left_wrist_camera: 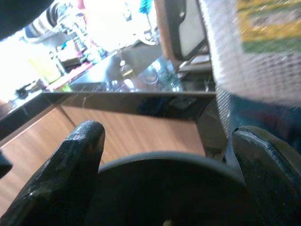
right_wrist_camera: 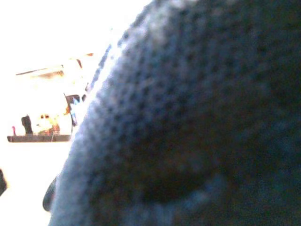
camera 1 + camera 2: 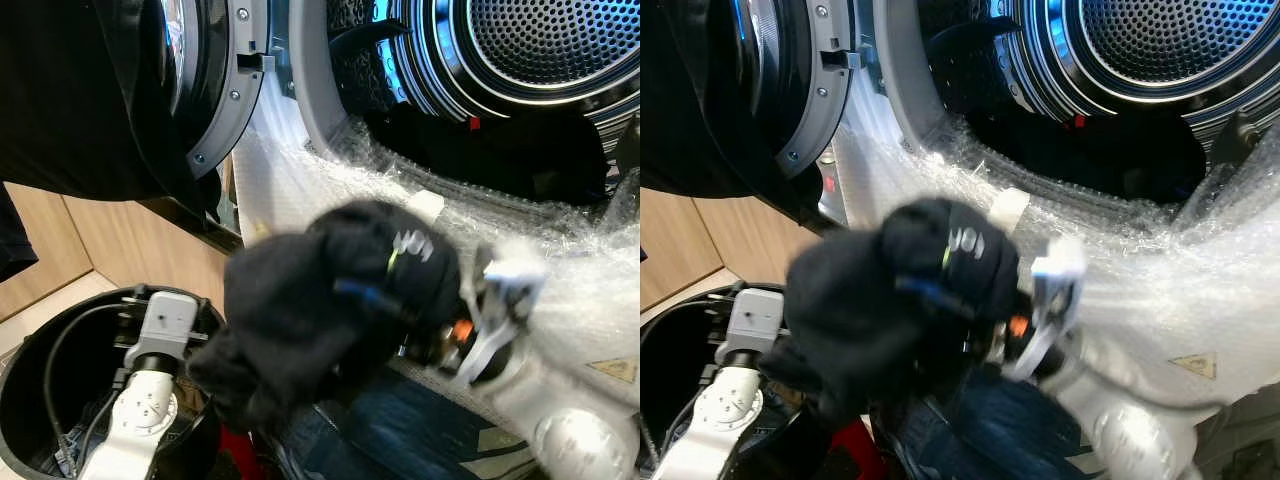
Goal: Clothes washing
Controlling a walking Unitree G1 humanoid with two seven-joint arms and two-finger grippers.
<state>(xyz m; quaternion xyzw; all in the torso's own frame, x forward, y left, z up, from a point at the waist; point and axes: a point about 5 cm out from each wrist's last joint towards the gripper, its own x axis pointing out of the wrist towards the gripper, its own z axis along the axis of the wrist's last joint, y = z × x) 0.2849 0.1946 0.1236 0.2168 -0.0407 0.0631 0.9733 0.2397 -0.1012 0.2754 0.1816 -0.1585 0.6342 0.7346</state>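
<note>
While lifting the load toward the drum, best kept high enough to clear the wrapped lip, then carried far and right into the opening before letting go (judgement only, from how things lie now).

Left, near: black laundry basket (image 3: 40, 340), round, open-topped, with a cable running along its inner wall. Left arm inside its mouth, silver, wrist box uppermost.

Left gripper (image 1: 164, 155): two black fingers (image 1: 70, 165) spread wide, nothing between them; rim of the basket arcs just beyond, wood-fronted cabinets farther off. Empty, idle.

Left, far: washer door (image 3: 215, 90) swung open, grey ring with bolts, dark cloth hanging across its glass.

Centre, near: black garment (image 3: 300, 300), bunched into a thick wad, blurred, raised above the basket and just in front of the machine's front panel. Small white print and a green fleck on its upper right face. Blue plastic wrapping below it, red scrap beside.

Centre right: right gripper (image 3: 400, 290) buried in the wad; fingers hidden by cloth, so spread not seen directly, but judged clenched on the garment since the wad hangs from it. Dark knit pressed right against the right wrist camera.

Right, near: right arm, silver, bare.

Right, far: drum (image 3: 540, 50), perforated steel, dark clothes (image 3: 480, 140) already lying in its lower part.

Risk: trailing folds catching on the film-covered lip.
</note>
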